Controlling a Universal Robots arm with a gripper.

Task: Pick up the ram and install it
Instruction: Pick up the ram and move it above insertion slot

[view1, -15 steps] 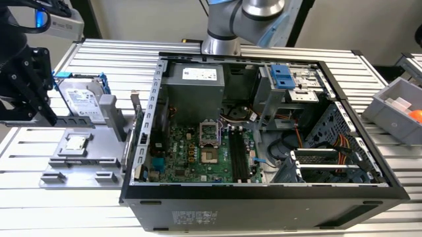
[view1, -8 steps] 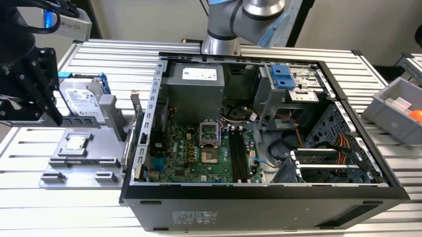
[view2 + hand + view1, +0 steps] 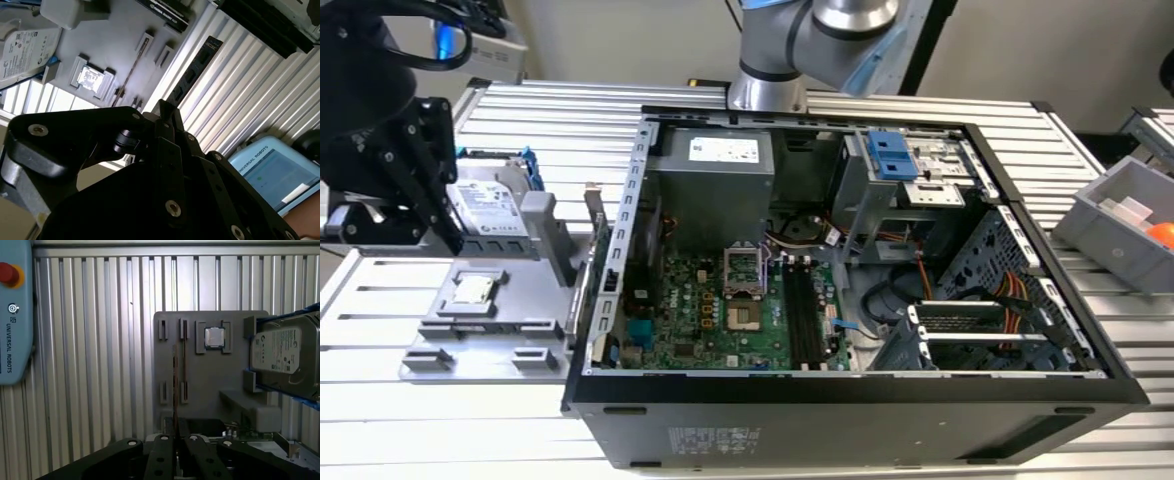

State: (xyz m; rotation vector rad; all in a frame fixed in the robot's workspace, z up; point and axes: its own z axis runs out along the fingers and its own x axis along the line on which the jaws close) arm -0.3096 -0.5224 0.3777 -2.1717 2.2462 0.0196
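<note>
Ribbed aluminium table (image 3: pixel 100 365) carries a grey tray (image 3: pixel 200 380). Over it, the gripper (image 3: pixel 176 434) pinches the ram (image 3: pixel 175 375) narrowly. The ram is seen edge-on in the first wrist view, its chips showing in the second.

The ram (image 3: pixel 175 385) is held on edge in the gripper above the grey tray (image 3: pixel 210 380), so the first wrist view shows it only as a thin, straight, brownish line. It runs lengthwise over the tray between two pairs of small raised holders, apart from them on either side. In the second wrist view it is a broader dark strip (image 3: pixel 132 70), slanting over the ribbed table beside the tray. Its chips can be made out there.
</note>
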